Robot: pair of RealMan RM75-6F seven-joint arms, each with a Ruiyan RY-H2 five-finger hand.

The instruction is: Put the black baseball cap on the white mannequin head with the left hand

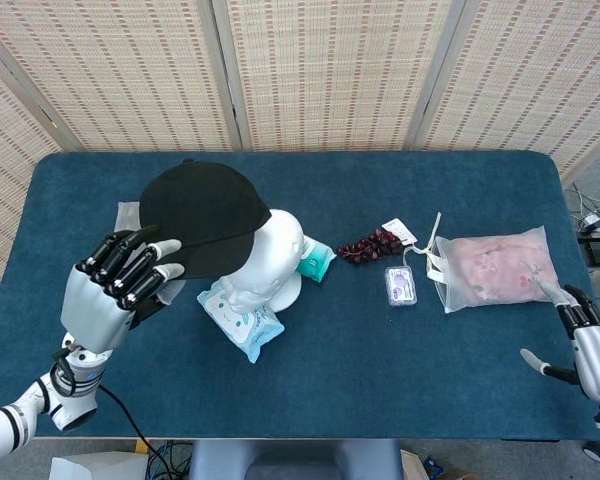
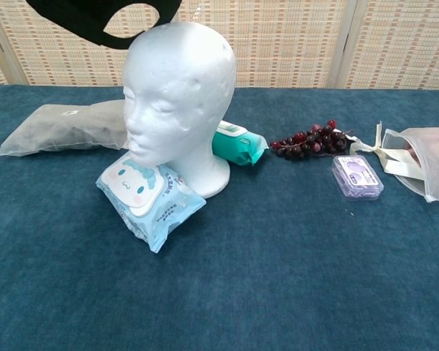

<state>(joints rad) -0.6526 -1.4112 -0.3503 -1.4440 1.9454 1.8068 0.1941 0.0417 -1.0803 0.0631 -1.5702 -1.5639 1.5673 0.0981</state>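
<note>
My left hand (image 1: 118,285) grips the brim of the black baseball cap (image 1: 205,215) and holds it in the air. In the head view the cap overlaps the left side of the white mannequin head (image 1: 267,258). In the chest view the cap (image 2: 95,16) hangs at the top edge, above and left of the mannequin head (image 2: 179,95), with its back strap opening showing. The hand itself is out of the chest view. My right hand (image 1: 592,345) is held above the table's right edge, fingers apart, holding nothing.
A light blue wipes pack (image 2: 148,196) lies against the mannequin's base, a teal pack (image 2: 238,144) behind it. A grey pouch (image 2: 62,128) lies at the left. Grapes (image 2: 311,137), a small purple box (image 2: 357,177) and a clear bag (image 1: 495,268) sit to the right.
</note>
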